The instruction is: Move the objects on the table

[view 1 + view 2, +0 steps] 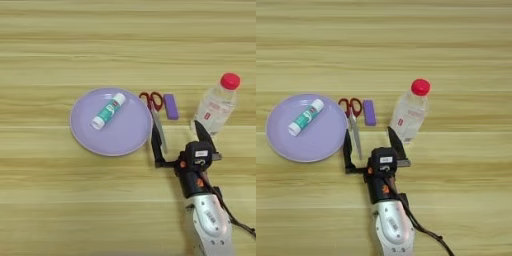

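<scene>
Item: thin black cable (423, 231)
Place: well below the black fingers (347, 150), off to their right
Shape: loosely curved, reaching the bottom edge

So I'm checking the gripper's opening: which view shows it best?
The right eye view: the gripper sits near mid-picture, fingers spread open, nothing held between them. The left eye view shows the same open gripper, further right.

One each — plate (111, 135), glue stick (108, 111), scissors (154, 107), block (170, 106), bottle (216, 106).
</scene>
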